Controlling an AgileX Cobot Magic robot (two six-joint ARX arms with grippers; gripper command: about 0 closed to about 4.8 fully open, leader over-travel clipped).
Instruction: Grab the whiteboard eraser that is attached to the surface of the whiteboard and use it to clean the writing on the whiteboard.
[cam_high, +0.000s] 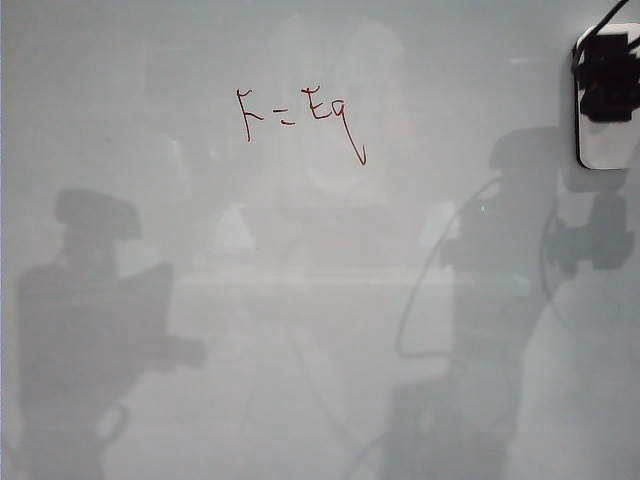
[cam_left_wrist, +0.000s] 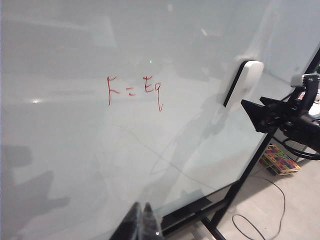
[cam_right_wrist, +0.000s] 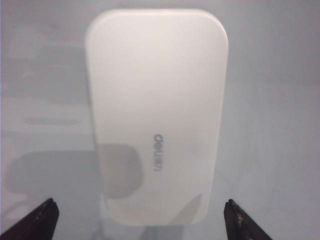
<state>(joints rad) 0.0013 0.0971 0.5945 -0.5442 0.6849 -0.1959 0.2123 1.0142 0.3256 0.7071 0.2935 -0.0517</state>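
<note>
The left gripper (cam_left_wrist: 141, 220) hangs low before the whiteboard (cam_high: 120, 120), fingertips together, holding nothing, with bare board around it. The writing (cam_high: 300, 118) sits in red left of the upper middle, wide blank surface below. The whiteboard eraser (cam_high: 607, 150) clings near the board's right edge. The right gripper (cam_right_wrist: 137, 220) faces it, jaws spread wider than the eraser, not touching.

The white, rounded-corner whiteboard eraser (cam_right_wrist: 157, 115) clings flat to the glossy pale whiteboard (cam_right_wrist: 280, 100), centred ahead of the right gripper (cam_right_wrist: 137, 220), whose jaws stand wide apart. The dark-red writing (cam_high: 300, 120) remains unwiped.
</note>
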